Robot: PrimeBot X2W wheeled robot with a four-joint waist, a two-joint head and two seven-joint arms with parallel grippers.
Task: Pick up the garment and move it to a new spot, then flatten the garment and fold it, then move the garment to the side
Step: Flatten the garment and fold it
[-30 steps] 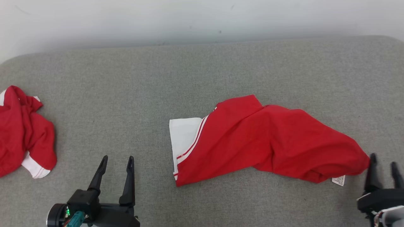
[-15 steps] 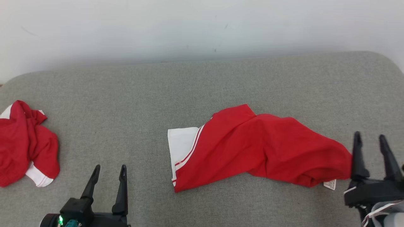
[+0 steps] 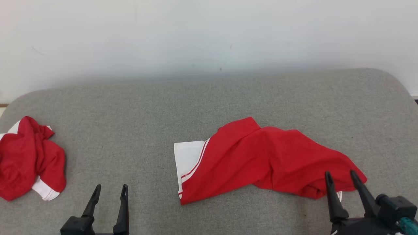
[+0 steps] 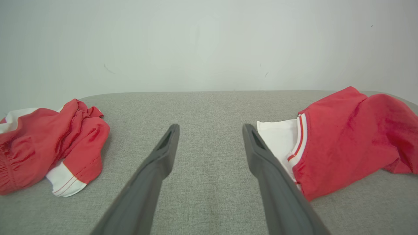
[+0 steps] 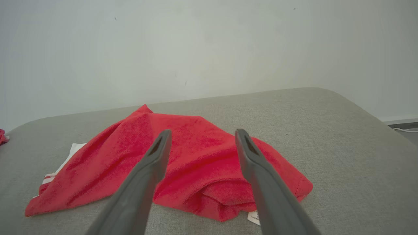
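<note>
The red garment (image 3: 267, 160) lies rumpled right of centre on the grey cushion (image 3: 209, 104), and with my right gripper (image 3: 340, 173) wide open and empty at its near corner, left gripper (image 3: 111, 186) likewise, I judge flattening comes next: lower, pinch that corner, pull it smooth.

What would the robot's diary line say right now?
garment: rumpled on grey surface | left tool: open, empty | right tool: open, near garment
</note>
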